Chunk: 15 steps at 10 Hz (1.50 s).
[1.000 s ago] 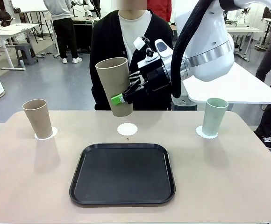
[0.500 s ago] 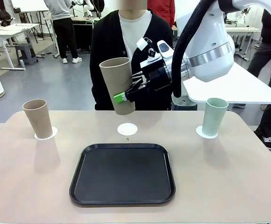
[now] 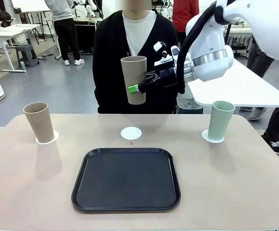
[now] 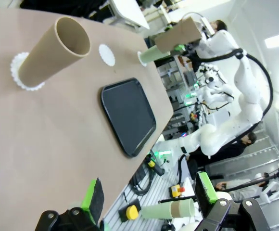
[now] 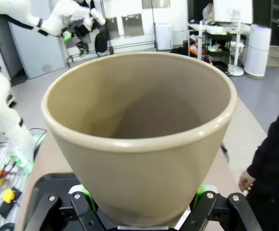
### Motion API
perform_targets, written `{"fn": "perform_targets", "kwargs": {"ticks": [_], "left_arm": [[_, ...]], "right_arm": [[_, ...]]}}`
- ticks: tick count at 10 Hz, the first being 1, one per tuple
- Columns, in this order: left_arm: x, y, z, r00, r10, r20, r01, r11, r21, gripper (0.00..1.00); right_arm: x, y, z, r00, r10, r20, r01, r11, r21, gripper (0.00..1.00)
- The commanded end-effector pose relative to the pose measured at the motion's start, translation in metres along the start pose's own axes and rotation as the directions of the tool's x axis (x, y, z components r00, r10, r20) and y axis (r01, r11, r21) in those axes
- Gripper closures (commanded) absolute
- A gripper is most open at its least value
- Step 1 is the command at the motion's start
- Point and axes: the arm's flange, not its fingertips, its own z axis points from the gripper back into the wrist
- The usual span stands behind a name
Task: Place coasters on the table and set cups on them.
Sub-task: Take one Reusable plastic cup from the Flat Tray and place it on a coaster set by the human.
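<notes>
Beige-brown cup [image 3: 134, 79] is clamped tight in my right gripper [image 3: 140, 86], held high above the table [image 3: 24, 183], so next I need to lower it upright onto the empty middle coaster [image 3: 131, 133].

Beige counter [image 3: 24, 192] with rounded corners. Black tray [image 3: 126, 179] near centre. Three white coasters along the far side: left coaster [image 3: 53, 138] under a beige cup [image 3: 38, 122], middle coaster [image 3: 131, 133] bare, right coaster [image 3: 208, 138] under a mint cup [image 3: 221, 120].
</notes>
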Motion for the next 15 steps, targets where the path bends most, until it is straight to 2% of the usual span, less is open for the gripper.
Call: {"fn": "perform_targets", "kwargs": {"ticks": [1,3,4,5,8,9,11,13,15], "left_arm": [[0.000,-0.002,0.002,1.000,-0.005,0.004,0.005,1.000,0.000,0.00],[0.000,-0.002,0.002,1.000,-0.005,0.004,0.005,1.000,0.000,0.00],[0.000,-0.002,0.002,1.000,-0.005,0.004,0.005,1.000,0.000,0.00],[0.000,-0.002,0.002,1.000,-0.005,0.004,0.005,1.000,0.000,0.00],[0.000,-0.002,0.002,1.000,-0.005,0.004,0.005,1.000,0.000,0.00],[0.000,-0.002,0.002,1.000,-0.005,0.004,0.005,1.000,0.000,0.00],[0.000,-0.002,0.002,1.000,-0.005,0.004,0.005,1.000,0.000,0.00],[0.000,-0.002,0.002,1.000,-0.005,0.004,0.005,1.000,0.000,0.00],[0.000,-0.002,0.002,1.000,-0.005,0.004,0.005,1.000,0.000,0.00]], "right_arm": [[-0.005,-0.042,-0.017,0.998,0.029,0.050,-0.030,0.999,0.023,0.18],[-0.009,-0.050,-0.025,0.998,0.031,0.063,-0.036,0.996,0.084,0.18],[-0.002,-0.043,-0.023,0.996,0.063,0.057,-0.068,0.994,0.084,0.18],[-0.018,-0.048,-0.022,0.999,0.007,0.040,-0.009,0.999,0.036,0.18],[-0.014,-0.049,-0.025,0.999,0.019,0.049,-0.022,0.998,0.055,0.18],[-0.017,-0.049,-0.029,0.991,0.109,0.082,-0.112,0.993,0.027,0.18],[-0.033,-0.060,-0.027,0.974,0.155,0.163,-0.163,0.986,0.036,0.18],[-0.052,-0.064,-0.035,0.974,0.179,0.139,-0.186,0.982,0.041,0.18],[-0.075,-0.063,-0.049,0.988,0.117,0.103,-0.126,0.989,0.077,0.18]]}}
